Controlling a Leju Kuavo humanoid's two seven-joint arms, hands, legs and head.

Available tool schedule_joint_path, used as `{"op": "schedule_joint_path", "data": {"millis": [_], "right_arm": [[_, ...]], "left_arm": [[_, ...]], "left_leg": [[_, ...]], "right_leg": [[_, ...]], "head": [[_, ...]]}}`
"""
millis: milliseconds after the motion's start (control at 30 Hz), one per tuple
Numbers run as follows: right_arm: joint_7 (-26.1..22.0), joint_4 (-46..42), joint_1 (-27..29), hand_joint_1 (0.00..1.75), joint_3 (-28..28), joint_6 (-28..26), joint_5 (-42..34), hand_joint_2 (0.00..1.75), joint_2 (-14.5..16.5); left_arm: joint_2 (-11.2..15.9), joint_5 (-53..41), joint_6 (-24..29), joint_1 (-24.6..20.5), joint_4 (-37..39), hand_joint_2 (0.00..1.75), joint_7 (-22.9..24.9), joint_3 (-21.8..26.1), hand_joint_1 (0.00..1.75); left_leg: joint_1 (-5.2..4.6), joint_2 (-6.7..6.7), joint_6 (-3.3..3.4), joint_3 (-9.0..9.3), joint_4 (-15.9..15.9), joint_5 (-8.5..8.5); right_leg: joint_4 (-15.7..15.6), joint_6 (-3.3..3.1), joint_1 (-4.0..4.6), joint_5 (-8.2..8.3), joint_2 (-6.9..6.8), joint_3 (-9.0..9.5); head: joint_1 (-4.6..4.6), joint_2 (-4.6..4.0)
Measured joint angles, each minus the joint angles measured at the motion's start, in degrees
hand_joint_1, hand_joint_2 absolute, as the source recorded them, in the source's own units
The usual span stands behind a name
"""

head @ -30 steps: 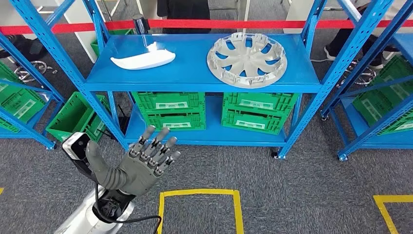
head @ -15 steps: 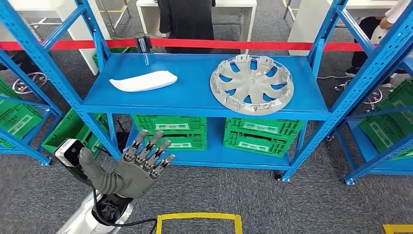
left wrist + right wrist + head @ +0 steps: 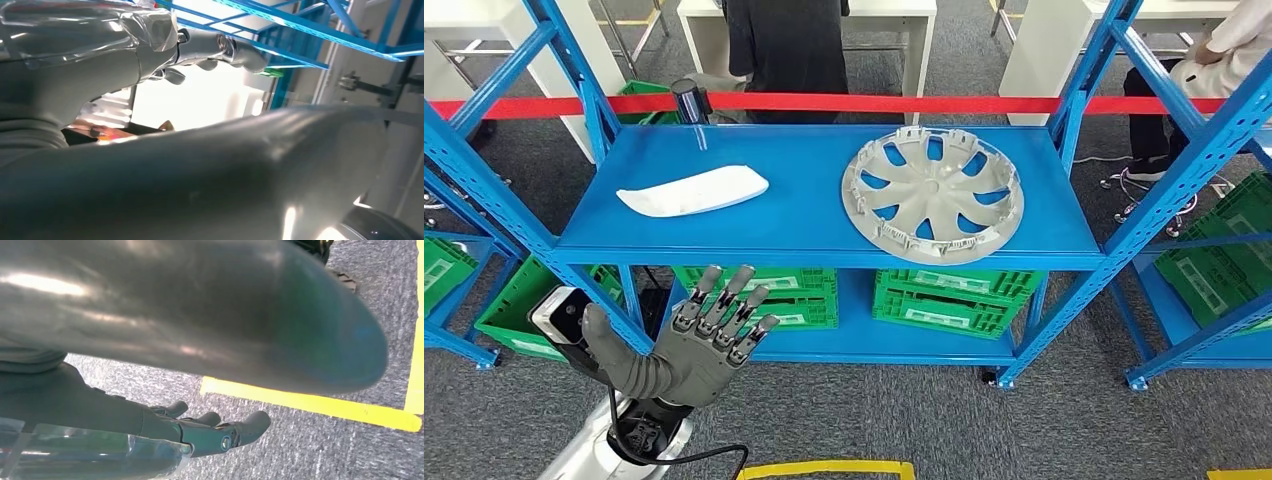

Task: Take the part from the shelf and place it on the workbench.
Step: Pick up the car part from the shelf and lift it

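Note:
On the top board of the blue shelf (image 3: 804,225) lie two parts: a white curved trim piece (image 3: 692,190) at the left and a silver wheel cover (image 3: 932,195) at the right. My left hand (image 3: 699,335) is raised low in front of the shelf, below the white piece, fingers spread and holding nothing. The left wrist view shows its fingers (image 3: 220,47) stretched out toward blue shelf beams. In the right wrist view my right hand (image 3: 200,432) hangs over grey carpet with its fingers loosely extended and nothing in it.
Green crates (image 3: 944,295) sit on the lower shelf board, and more stand on the neighbouring racks at both sides. A red barrier tape (image 3: 904,103) runs behind the shelf, with a person (image 3: 784,45) sitting beyond it. Yellow floor tape (image 3: 320,405) marks the carpet.
The whole view has shifted as I come closer to the shelf; it now sits lower and larger in the picture. My left hand stays raised and spread.

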Motion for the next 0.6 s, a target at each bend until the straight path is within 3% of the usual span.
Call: {"op": "schedule_joint_path", "data": {"millis": [100, 133, 200, 233, 267, 300, 367, 433, 500, 600], "right_arm": [[0.01, 0.00, -0.30, 0.00, 0.01, 0.14, -0.01, 0.00, 0.04], [-0.01, 0.00, -0.41, 0.00, 0.01, 0.23, -0.01, 0.00, 0.05], [-0.02, 0.00, -0.52, 0.00, 0.03, 0.41, -0.01, 0.00, 0.08], [-0.03, 0.00, -0.48, 0.00, 0.04, 0.49, 0.00, 0.00, 0.08], [-0.02, 0.00, -0.38, 0.00, 0.05, 0.51, 0.00, 0.00, 0.07], [-0.02, 0.00, -0.27, 0.00, 0.07, 0.53, 0.01, 0.00, 0.02], [-0.02, 0.02, -0.06, 0.00, 0.11, 0.54, 0.02, 0.00, -0.15], [-0.01, 0.08, -0.04, 0.00, 0.18, 0.53, 0.04, 0.00, -0.31], [-0.01, 0.13, -0.15, 0.00, 0.26, 0.53, 0.05, 0.00, -0.31], [-0.03, 0.10, -0.24, 0.00, 0.29, 0.53, 0.05, 0.00, -0.21]], "left_arm": [[-0.09, -0.01, -0.25, -0.09, -0.44, 0.00, 0.13, 0.02, 0.00], [-0.13, -0.01, -0.33, -0.15, -0.58, 0.00, 0.14, 0.00, 0.00], [-0.14, -0.02, -0.42, -0.19, -0.66, 0.00, 0.16, -0.05, 0.00], [-0.12, -0.03, -0.44, -0.12, -0.66, 0.00, 0.17, -0.07, 0.00], [-0.10, -0.03, -0.45, -0.05, -0.66, 0.00, 0.18, -0.09, 0.00], [-0.09, -0.03, -0.45, -0.01, -0.66, 0.00, 0.20, -0.10, 0.00], [-0.05, -0.04, -0.45, 0.04, -0.68, 0.00, 0.25, -0.10, 0.00], [-0.01, -0.09, -0.46, 0.06, -0.72, 0.00, 0.32, -0.11, 0.00], [0.02, -0.16, -0.49, 0.08, -0.78, 0.00, 0.35, -0.11, 0.00], [0.06, -0.20, -0.52, 0.05, -0.99, 0.00, 0.35, -0.04, 0.00]], "left_leg": [[0.25, -0.10, 0.73, 1.18, -1.18, 0.35], [0.30, -0.13, 1.10, 1.61, -1.57, 0.13], [-0.10, -0.33, 1.78, 2.11, -1.69, -0.90], [-0.30, -0.49, 2.00, 2.49, -1.69, -1.52], [-0.49, -0.67, 2.11, 3.07, -1.68, -2.08], [-0.64, -0.81, 2.11, 3.86, -1.66, -2.56], [-0.85, -0.90, 1.82, 5.62, -1.62, -3.57], [-1.23, -1.03, 1.33, 6.55, -1.39, -4.78], [-1.42, -1.15, 0.84, 6.66, -1.25, -5.54], [-1.07, -0.77, -0.21, 6.02, 0.43, -7.11]], "right_leg": [[1.62, 0.44, -0.04, -1.47, -0.28, -0.53], [4.53, 0.25, -0.04, -2.57, -0.38, -2.13], [13.13, -0.13, 0.04, -4.90, -0.45, -7.67], [16.63, -0.04, 0.05, -5.35, -0.46, -10.36], [18.04, 0.29, 0.05, -4.77, -0.46, -12.05], [17.01, 0.78, 0.08, -3.14, -0.47, -12.50], [9.19, 1.56, 0.22, 2.37, -0.50, -10.69], [2.58, 1.02, 0.47, 6.12, -0.56, -8.63], [1.34, -0.07, 0.73, 6.38, -0.58, -8.10], [1.06, -1.15, 0.24, 5.67, -0.54, -7.50]], "head": [[0.09, 0.00], [0.16, 0.00], [0.23, 0.00], [0.23, 0.00], [0.22, 0.00], [0.22, 0.00], [0.27, 0.00], [0.23, 0.00], [0.11, 0.00], [0.05, 0.00]]}}
